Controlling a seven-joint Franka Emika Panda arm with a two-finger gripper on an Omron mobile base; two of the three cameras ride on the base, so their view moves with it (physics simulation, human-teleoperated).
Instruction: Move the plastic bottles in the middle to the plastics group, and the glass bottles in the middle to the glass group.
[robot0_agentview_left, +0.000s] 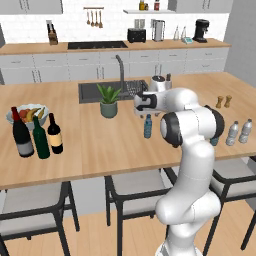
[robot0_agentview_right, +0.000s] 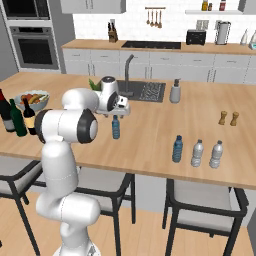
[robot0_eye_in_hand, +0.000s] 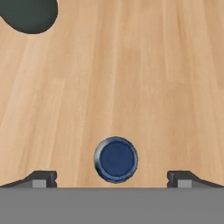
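One small blue plastic bottle (robot0_agentview_left: 148, 126) (robot0_agentview_right: 116, 127) stands upright mid-counter. My gripper (robot0_agentview_left: 146, 113) (robot0_agentview_right: 116, 113) hangs just above it, pointing straight down and open. In the hand view its dark blue cap (robot0_eye_in_hand: 116, 159) lies between the two spread fingertips (robot0_eye_in_hand: 43, 178) of the gripper (robot0_eye_in_hand: 114, 179), untouched. A second blue bottle (robot0_agentview_right: 177, 149) stands beside the plastics group, two grey see-through bottles (robot0_agentview_right: 198, 153) (robot0_agentview_left: 232, 133). At the far left, the yellow-labelled wine bottle (robot0_agentview_left: 55, 134) stands with the glass group: a big dark bottle (robot0_agentview_left: 21, 134) and a slim green one (robot0_agentview_left: 41, 139).
A potted plant (robot0_agentview_left: 108, 102) stands close behind and left of the gripper, in front of the sink (robot0_agentview_left: 92, 90). A fruit bowl (robot0_agentview_left: 27, 115) sits behind the wine bottles. Wooden shakers (robot0_agentview_left: 223, 101) are at the right. Stools (robot0_agentview_left: 132, 192) line the counter's near edge.
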